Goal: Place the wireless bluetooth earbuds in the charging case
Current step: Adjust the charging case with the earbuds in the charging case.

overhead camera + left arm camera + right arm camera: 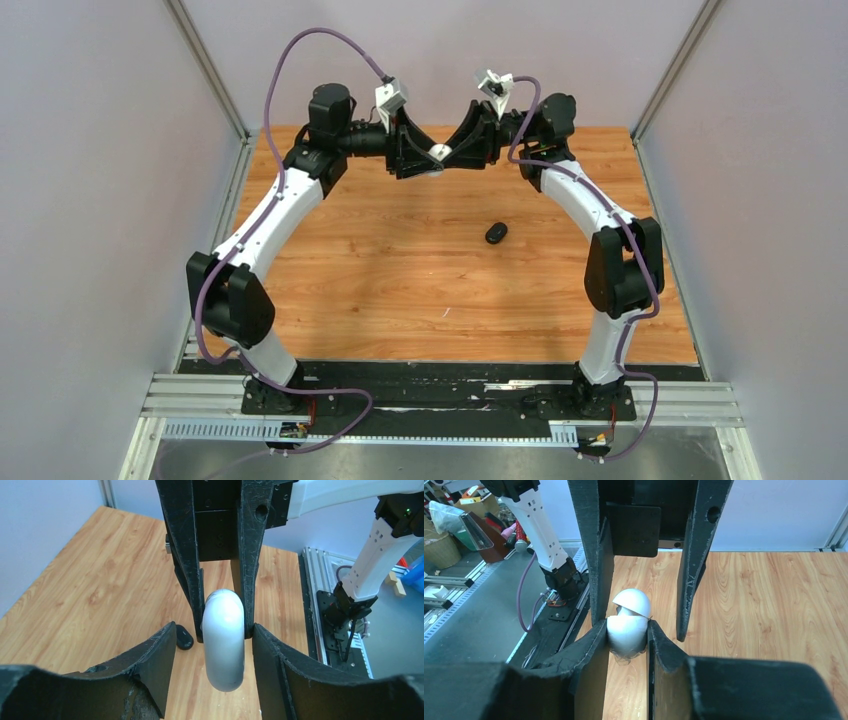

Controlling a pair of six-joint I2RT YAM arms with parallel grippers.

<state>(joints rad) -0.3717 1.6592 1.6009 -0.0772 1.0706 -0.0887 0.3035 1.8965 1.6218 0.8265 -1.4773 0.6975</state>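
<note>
My right gripper (627, 627) is shut on the white charging case (626, 635) and holds it in the air above the far middle of the table. The case's lid (631, 601) stands slightly ajar. My left gripper (212, 630) faces it, jaws open, one finger on each side of the white case (223, 640), not squeezing it. In the top view both grippers, left (428, 160) and right (447, 150), meet at the case (440, 152). A black oval case (496, 233) lies shut on the table and shows in the left wrist view (184, 637). No loose earbuds are in view.
The wooden table (400, 280) is walled by grey panels left, right and behind. A black base rail (440, 385) with both arm mounts runs along the near edge.
</note>
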